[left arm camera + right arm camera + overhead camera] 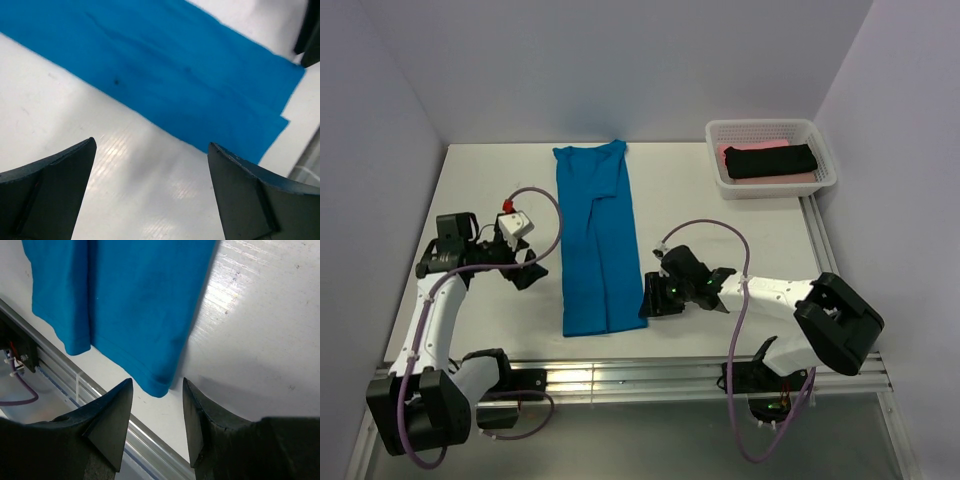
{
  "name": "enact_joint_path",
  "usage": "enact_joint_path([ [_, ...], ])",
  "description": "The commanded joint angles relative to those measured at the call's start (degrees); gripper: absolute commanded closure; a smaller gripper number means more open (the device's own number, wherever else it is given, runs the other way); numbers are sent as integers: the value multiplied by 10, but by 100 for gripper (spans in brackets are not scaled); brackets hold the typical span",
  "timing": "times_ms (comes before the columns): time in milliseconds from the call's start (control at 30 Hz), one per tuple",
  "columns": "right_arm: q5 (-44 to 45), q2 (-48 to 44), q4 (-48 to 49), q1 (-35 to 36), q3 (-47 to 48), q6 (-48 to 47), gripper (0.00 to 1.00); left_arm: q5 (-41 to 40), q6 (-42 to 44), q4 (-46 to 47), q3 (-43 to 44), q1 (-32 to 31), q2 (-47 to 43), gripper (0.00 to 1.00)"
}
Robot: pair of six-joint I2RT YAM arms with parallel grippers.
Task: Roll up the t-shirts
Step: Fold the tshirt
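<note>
Right wrist view: the right gripper (157, 382), half open and empty, might grab only one layer of the blue t-shirt (125, 300), so the roll starts crooked. It lies in a long strip from the far edge of the table (490, 180) to the near edge. Its near corner is just before that gripper, and the wide-open left gripper (150, 147) sits beside its other side.
</note>
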Motion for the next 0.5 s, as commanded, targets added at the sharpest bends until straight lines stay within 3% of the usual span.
enact_joint_path([
  [0,9,-29,3,2,-2,-5,48,74,20,-82,21,3,6,0],
  [33,9,-31,3,3,-1,-4,48,87,127,-147,18,4,2,1],
  [67,9,-33,4,2,-1,-4,48,73,109,-118,7,4,-18,1],
  [100,8,-34,5,3,-2,-3,48,69,32,-65,-26,8,-71,0],
  [233,16,-42,-5,3,3,-3,48,78,79,-107,-8,-7,-39,0],
  [400,18,-36,-8,3,10,-4,47,106,218,-208,25,-11,18,1],
  [467,17,-28,-7,2,13,-5,47,90,212,-209,14,-48,10,0],
])
